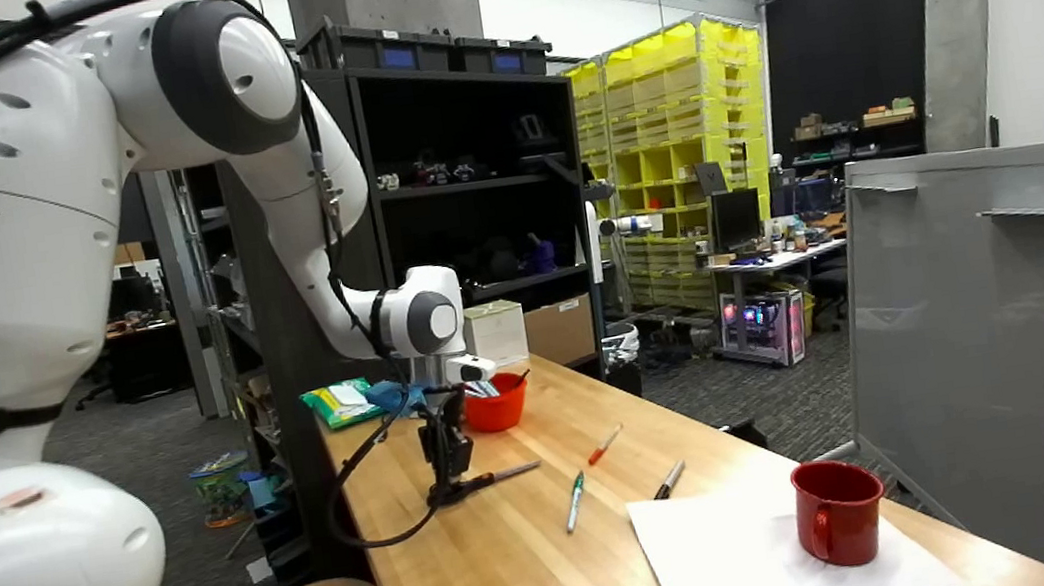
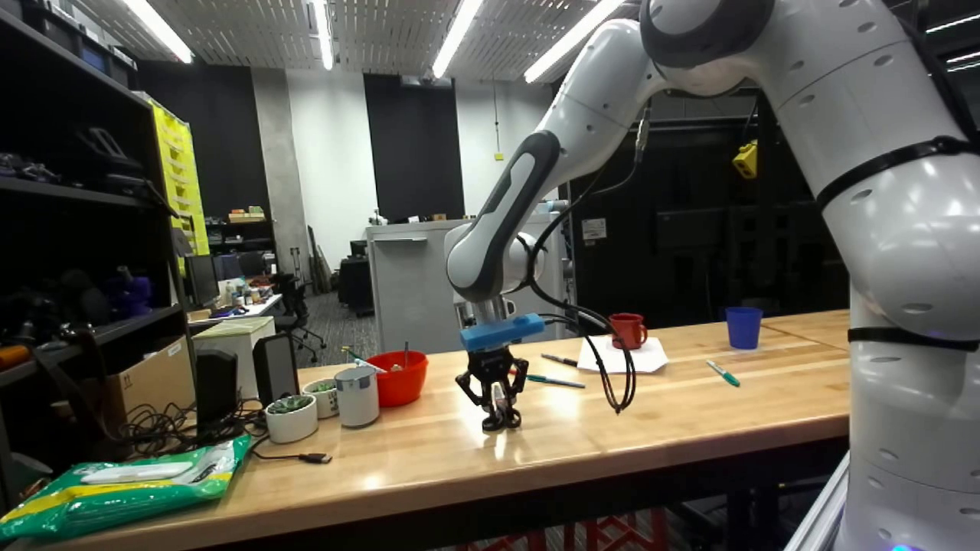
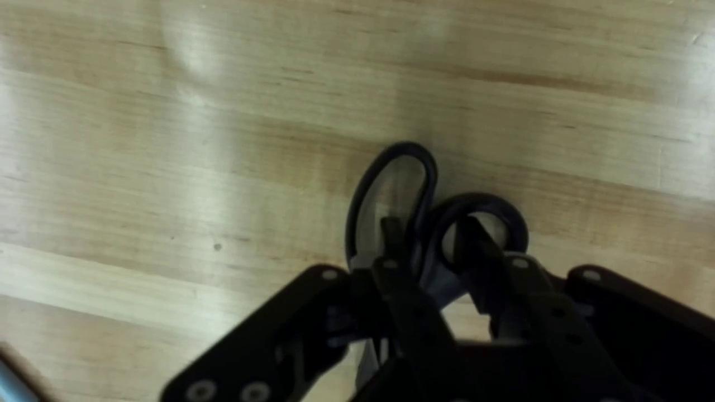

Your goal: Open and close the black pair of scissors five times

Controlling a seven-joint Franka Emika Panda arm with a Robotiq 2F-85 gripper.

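Counter [image 2: 651, 421]: pale, glossy wood.
Black shelving unit [image 1: 472, 184]: seen beyond the hand [image 3: 430, 234].
Black scissors [image 3: 441, 282]: loop-handled, grey-bladed, under the hand.
Hand: narrowed, fingertips in the black scissors' loops.

On the table [image 1: 519, 576]: scissors [image 3: 438, 282], gripper [image 3: 431, 231] right over them, one fingertip [image 3: 391, 226] in each handle loop. In an exterior view, two pens [image 1: 575, 503] lie between scissors and paper sheet [image 1: 707, 551], pen-like item [image 1: 606, 445] behind them, mug [image 1: 849, 517] on the sheet, bowl [image 1: 498, 415] behind gripper with items [image 1: 482, 389] in it. In an exterior view, can [image 2: 357, 398] just left of bowl, two potted plants [image 2: 292, 422] left of can, packet [image 2: 145, 490] front left; cup [image 2: 744, 329] right of sheet, another pen [image 2: 723, 373] in front of cup.
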